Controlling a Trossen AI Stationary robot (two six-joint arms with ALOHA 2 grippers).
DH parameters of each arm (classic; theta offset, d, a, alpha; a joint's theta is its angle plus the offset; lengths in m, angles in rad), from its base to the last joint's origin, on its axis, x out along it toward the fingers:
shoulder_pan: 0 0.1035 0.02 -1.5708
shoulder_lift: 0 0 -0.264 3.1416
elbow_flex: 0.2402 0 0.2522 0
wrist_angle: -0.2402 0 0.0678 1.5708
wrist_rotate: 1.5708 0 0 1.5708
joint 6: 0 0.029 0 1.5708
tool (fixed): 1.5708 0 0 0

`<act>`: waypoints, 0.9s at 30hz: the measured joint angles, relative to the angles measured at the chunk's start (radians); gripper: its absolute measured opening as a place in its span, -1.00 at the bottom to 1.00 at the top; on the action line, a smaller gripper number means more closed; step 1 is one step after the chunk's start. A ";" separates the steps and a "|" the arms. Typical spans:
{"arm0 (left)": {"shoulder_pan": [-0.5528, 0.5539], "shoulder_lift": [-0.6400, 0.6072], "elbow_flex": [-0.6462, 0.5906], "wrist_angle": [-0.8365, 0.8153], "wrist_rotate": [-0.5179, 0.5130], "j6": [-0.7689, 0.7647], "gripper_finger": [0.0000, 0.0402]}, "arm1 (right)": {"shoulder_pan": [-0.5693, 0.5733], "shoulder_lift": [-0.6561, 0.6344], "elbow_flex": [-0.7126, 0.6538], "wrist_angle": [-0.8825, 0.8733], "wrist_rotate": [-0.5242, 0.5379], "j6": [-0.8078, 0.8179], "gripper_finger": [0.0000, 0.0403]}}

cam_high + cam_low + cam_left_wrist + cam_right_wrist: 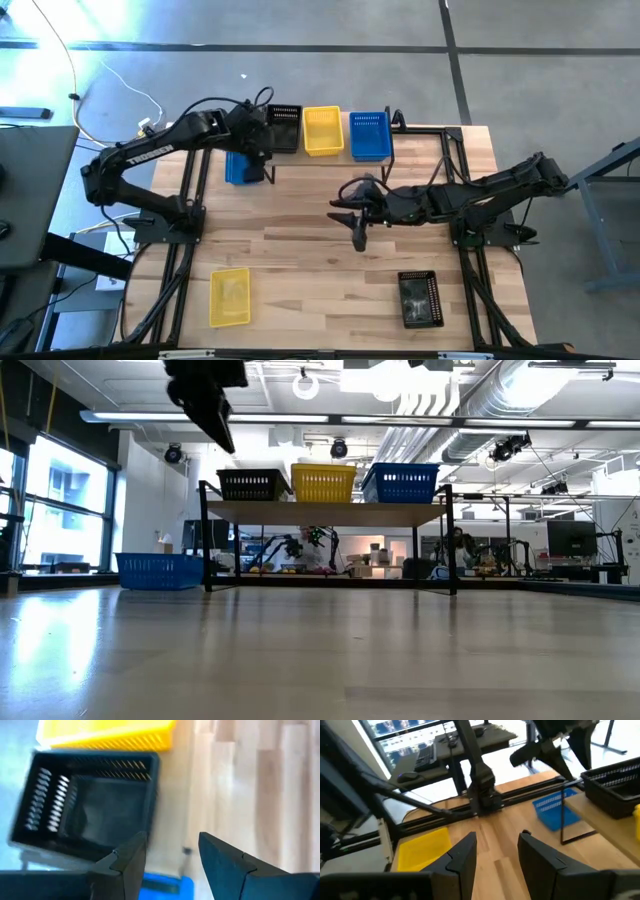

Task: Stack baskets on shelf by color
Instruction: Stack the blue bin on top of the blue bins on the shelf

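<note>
Counting six baskets [322,131], one shelf [330,513]

A: What is the table [330,270] made of?

B: Wood. Pale strips, smooth, a bit shiny.

A: And the shelf [325,513]?

B: A light wood top on thin black metal legs.

A: The baskets?

B: Plastic, with little holes in the sides. The black basket [87,805] looks dull. The yellow basket [229,296] looks smooth and bright.

A: The left gripper [170,862]?

B: Dark and dull, not shiny.
</note>
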 joint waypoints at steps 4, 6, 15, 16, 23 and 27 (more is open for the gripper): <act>-0.018 -0.052 0.000 -0.093 0.055 -0.053 -0.14 | 0.005 0.000 0.000 -0.024 -0.002 0.000 -0.36; -0.035 -0.080 -0.001 -0.125 0.086 -0.092 -0.14 | 0.009 0.000 0.000 -0.043 -0.002 0.000 -0.36; -0.179 -0.296 -0.238 -0.119 -0.006 -0.277 -0.14 | 0.010 0.000 0.000 -0.110 -0.002 0.049 -0.36; -0.201 -0.315 -0.271 -0.115 -0.029 -0.298 -0.14 | 0.010 0.000 0.000 -0.114 -0.002 0.049 -0.36; -0.338 -0.372 -0.437 -0.115 -0.274 -0.398 -0.14 | 0.010 0.000 0.000 -0.150 -0.002 0.041 -0.36; -0.389 -0.369 -0.495 -0.114 -0.402 -0.402 -0.14 | 0.010 0.000 0.000 -0.194 -0.001 0.041 -0.36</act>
